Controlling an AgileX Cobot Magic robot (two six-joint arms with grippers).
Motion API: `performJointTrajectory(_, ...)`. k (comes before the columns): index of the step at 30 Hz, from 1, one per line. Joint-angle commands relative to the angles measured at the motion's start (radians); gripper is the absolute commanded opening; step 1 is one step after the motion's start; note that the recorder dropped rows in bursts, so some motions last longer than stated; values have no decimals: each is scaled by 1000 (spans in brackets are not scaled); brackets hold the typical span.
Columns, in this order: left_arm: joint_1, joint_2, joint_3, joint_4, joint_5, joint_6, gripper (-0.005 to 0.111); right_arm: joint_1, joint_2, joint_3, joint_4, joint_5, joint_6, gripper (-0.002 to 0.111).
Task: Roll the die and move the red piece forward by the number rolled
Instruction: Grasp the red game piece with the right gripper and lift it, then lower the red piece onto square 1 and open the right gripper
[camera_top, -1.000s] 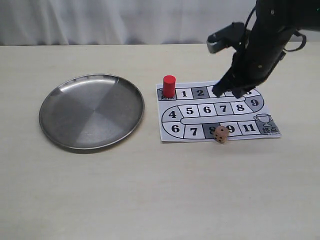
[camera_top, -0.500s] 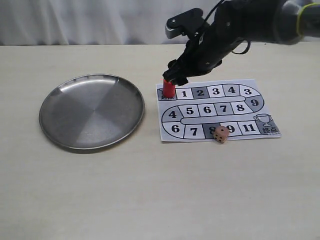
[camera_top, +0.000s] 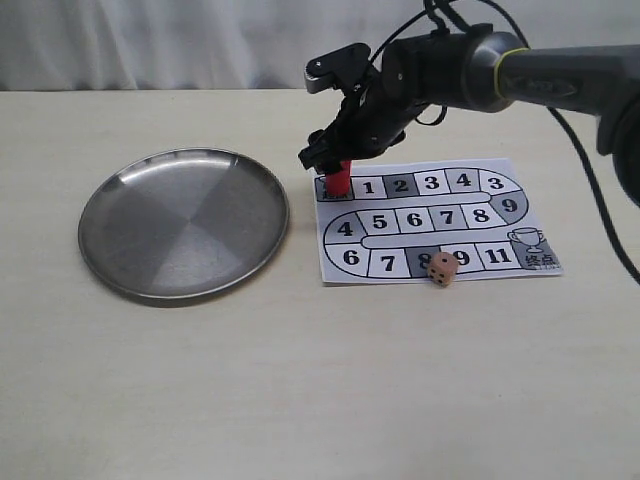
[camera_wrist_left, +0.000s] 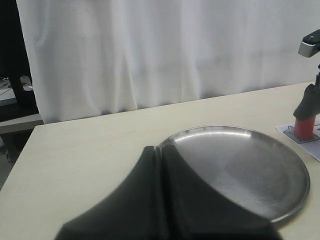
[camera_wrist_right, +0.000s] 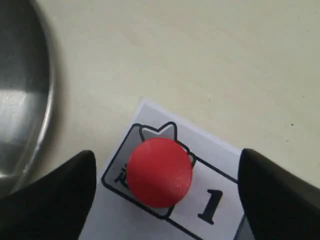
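Red glossy cylinder piece (camera_top: 339, 180) stands upright on the start square at the far-left corner of the printed paper board (camera_top: 420, 241). The small tan wooden die (camera_top: 442, 268) sits well apart from it, at the board's near edge by squares 8 & 9. Likely risks: an off-centre descent could let one finger clip & tip the piece or drag the loose paper, & the die's top pips are too small to read, so a miscount is possible. Right gripper (camera_top: 328, 163) has its jaws spread wide, straddling the piece w/ gaps each side & gripping nothing; left gripper (camera_wrist_left: 161, 190), near the round steel plate (camera_top: 180, 225), has fingers pressed together, empty.
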Motion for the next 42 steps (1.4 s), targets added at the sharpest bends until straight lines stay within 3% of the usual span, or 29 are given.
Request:
performJointTrajectory(1,-8,-3,2,0,-8,-1,0,-1,45,-33,15,-11,1,66)
performJointTrajectory(10,-8,-3,2,0,-8,-1,0,-1,56,-34,61,-47,1,4)
performJointTrajectory(17,-8,-3,2,0,-8,-1,0,-1,56,-34,67,-40,1,4)
performJointTrajectory(26,-8,-3,2,0,-8,-1,0,-16,-54,-133,30,170,27,4)
performJointTrajectory(32,-8,-3,2,0,-8,-1,0,-54,-149,-146,30,182,35,4)
performJointTrajectory(42,-8,-3,2,0,-8,-1,0,-77,-59,-146,37,212,35,4)
